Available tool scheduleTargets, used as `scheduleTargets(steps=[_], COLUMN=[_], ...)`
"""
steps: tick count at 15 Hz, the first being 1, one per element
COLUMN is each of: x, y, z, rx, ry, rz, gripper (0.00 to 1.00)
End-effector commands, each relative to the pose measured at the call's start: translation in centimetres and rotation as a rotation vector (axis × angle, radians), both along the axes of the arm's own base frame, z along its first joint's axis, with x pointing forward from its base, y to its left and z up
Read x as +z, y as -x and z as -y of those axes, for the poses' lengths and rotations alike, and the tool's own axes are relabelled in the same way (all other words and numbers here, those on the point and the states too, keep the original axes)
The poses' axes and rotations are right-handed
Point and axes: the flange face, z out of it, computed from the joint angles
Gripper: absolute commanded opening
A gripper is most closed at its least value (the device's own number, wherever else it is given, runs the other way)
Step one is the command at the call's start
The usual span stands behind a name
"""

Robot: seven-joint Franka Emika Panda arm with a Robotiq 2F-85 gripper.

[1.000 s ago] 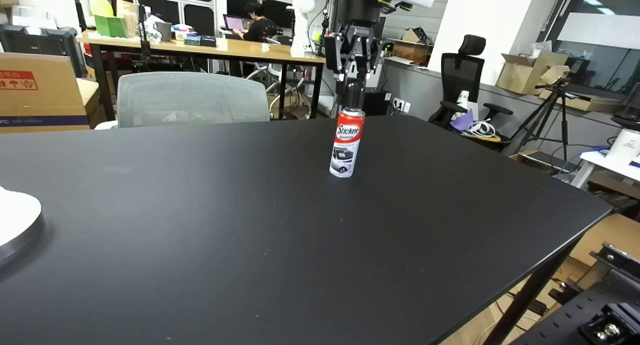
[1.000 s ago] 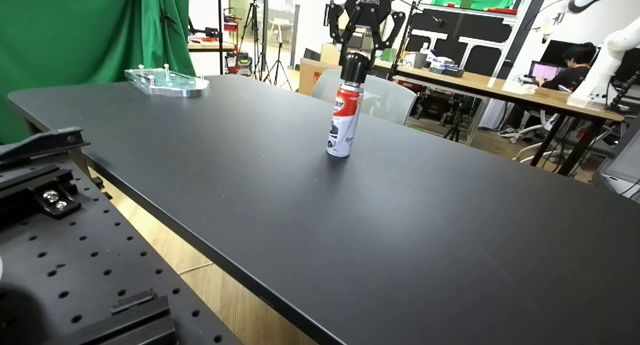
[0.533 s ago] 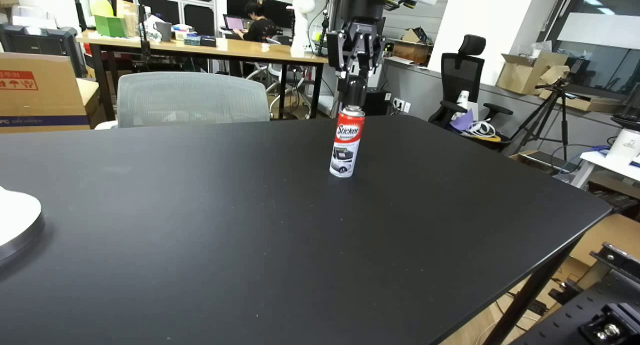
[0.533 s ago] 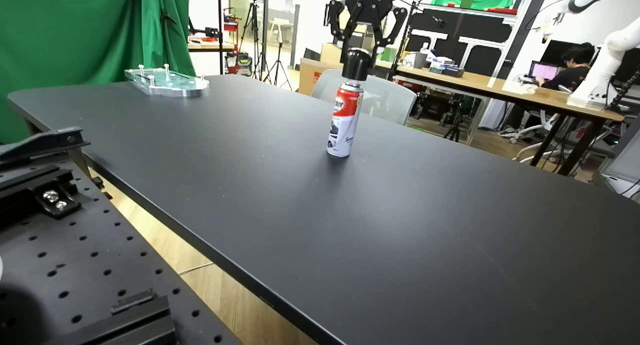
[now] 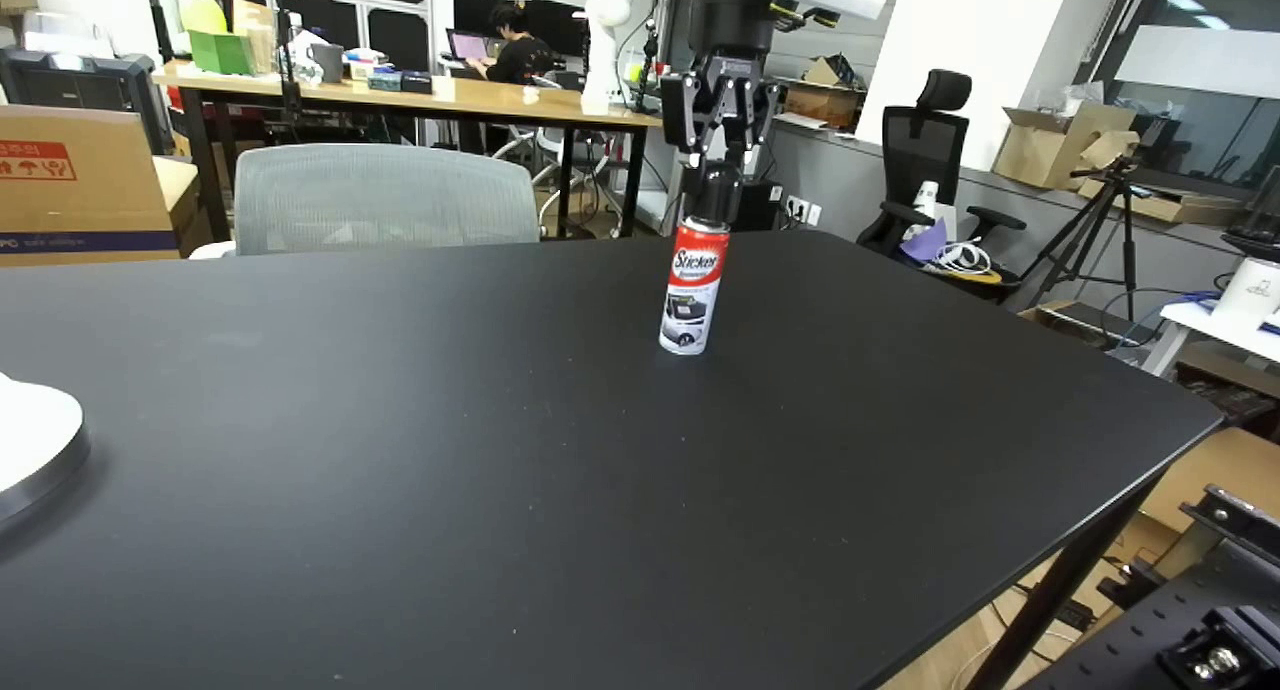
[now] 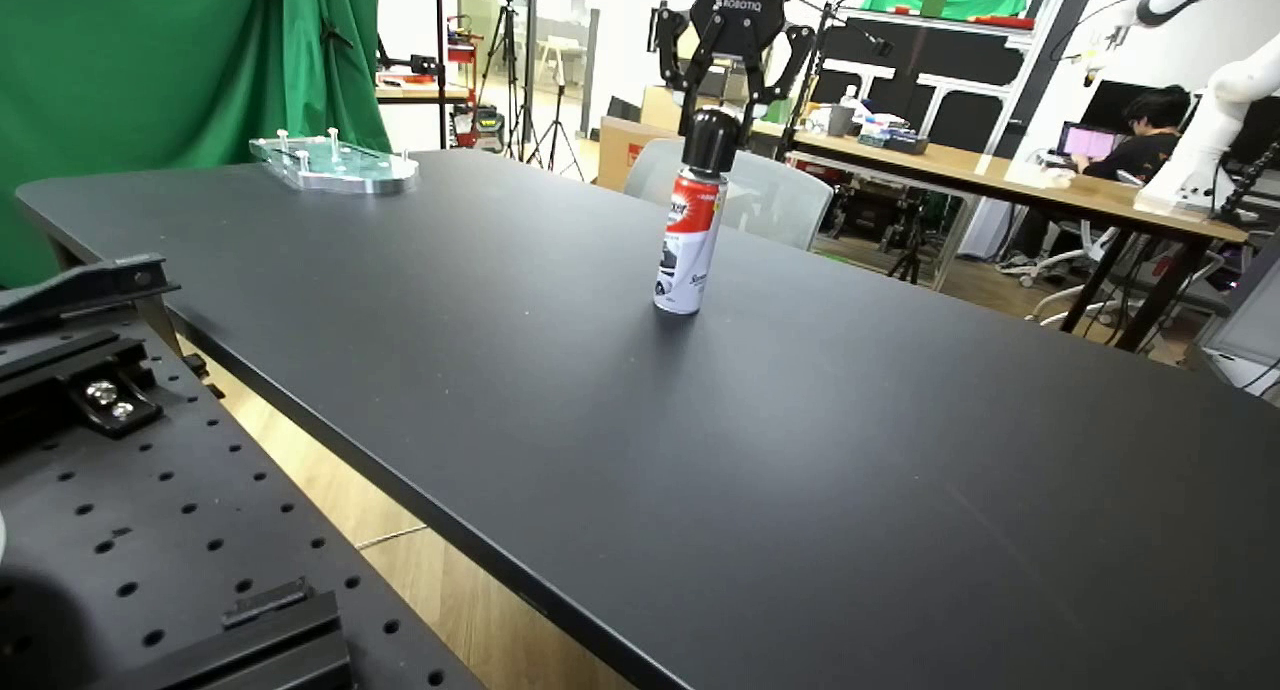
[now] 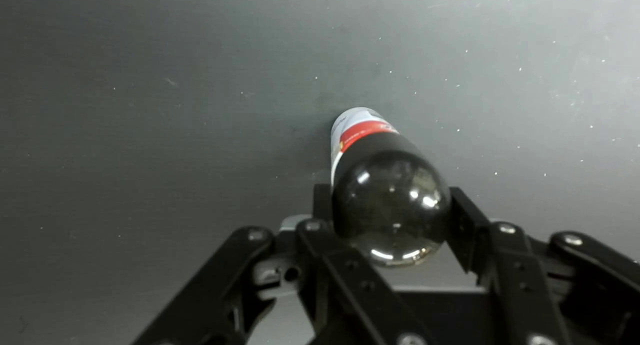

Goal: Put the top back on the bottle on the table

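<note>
From the left in an exterior view, we see a green curtain [image 6: 140,100] hanging beyond the table [image 6: 850,450], whose matte black surface stretches far to the right, flecked with pale specks and lit by a soft glare. In the near left corner we find a dark perforated plate [image 6: 200,530], and on the table's far left end lies a pale plate with posts [image 6: 345,170]. Further along, the bottle [image 6: 687,250], red above white, stands on the black surface. Above it the gripper [image 6: 716,128] has its fingers clenched on the top [image 6: 711,150], a glossy black cap right at the bottle's upper end; whether it is seated, we cannot tell. In the wrist view we see a finger against each side of it. Behind the bottle in an exterior view is a grey chair [image 6: 775,205]; rightward come a wooden desk [image 6: 1000,177], a person [image 6: 1150,135] at a laptop [image 6: 1090,142], and a white robot arm [image 6: 1205,135].

In an exterior view we also pass a cardboard box [image 5: 85,205] with red print, then, well right of the bottle, a black office chair [image 5: 928,140], an open carton [image 5: 1045,150] and a black tripod [image 5: 1127,240].
</note>
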Motion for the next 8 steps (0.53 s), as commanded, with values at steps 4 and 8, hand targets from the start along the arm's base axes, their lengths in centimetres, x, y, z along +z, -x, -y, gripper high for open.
scheduleTargets(steps=[4,8], x=[0.17,-0.22], y=[0.24,0.25], z=[0.19,0.07], rx=[-0.017,-0.012], ry=[0.009,0.009], rz=[0.031,0.042], gripper=[0.32,0.32])
